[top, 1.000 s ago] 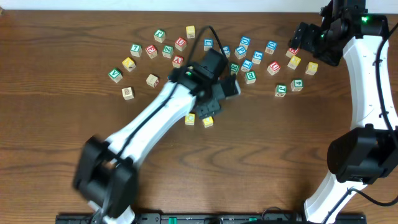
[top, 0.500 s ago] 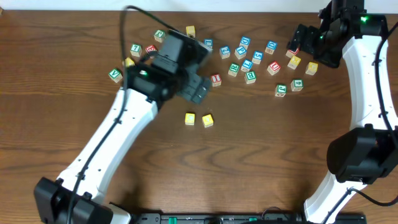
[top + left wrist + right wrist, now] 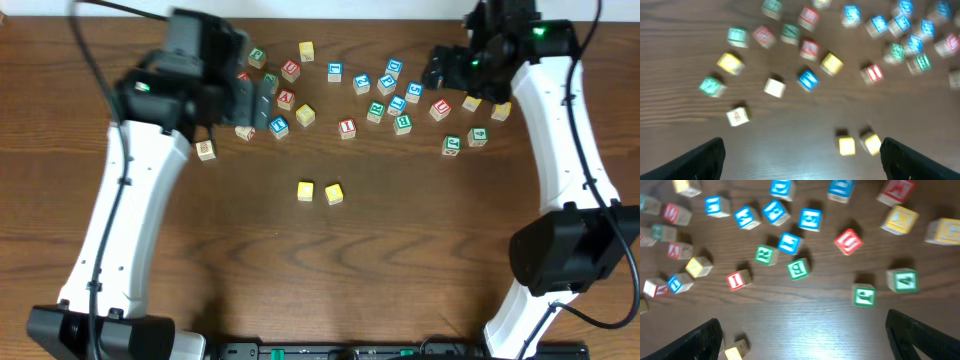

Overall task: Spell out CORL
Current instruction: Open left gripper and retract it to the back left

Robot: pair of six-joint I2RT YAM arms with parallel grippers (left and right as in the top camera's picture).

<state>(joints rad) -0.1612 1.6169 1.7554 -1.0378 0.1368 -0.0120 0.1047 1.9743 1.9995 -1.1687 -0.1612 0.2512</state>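
Note:
Two yellow-topped cubes point(image 3: 306, 190) point(image 3: 334, 193) sit side by side in the middle of the table. They also show low in the left wrist view point(image 3: 847, 145) point(image 3: 872, 143), near the right finger. A green R cube point(image 3: 765, 255) lies in the scattered cluster point(image 3: 376, 111). Several blue-lettered cubes lie around it; I cannot tell which is the L. My left gripper point(image 3: 255, 100) point(image 3: 802, 157) hangs open over the back left cubes, holding nothing. The right gripper point(image 3: 440, 70) point(image 3: 802, 332) is open above the right part of the cluster, also with nothing in it.
Many other red, green, blue and yellow letter cubes are strewn along the back of the table, among them a red I point(image 3: 347, 127), a green B point(image 3: 402, 124) and a plain wooden cube point(image 3: 205, 150).
The left arm has swung up and to the left, away from the yellow pair, and its jaws have opened wide. The right gripper has shifted left over the cluster.

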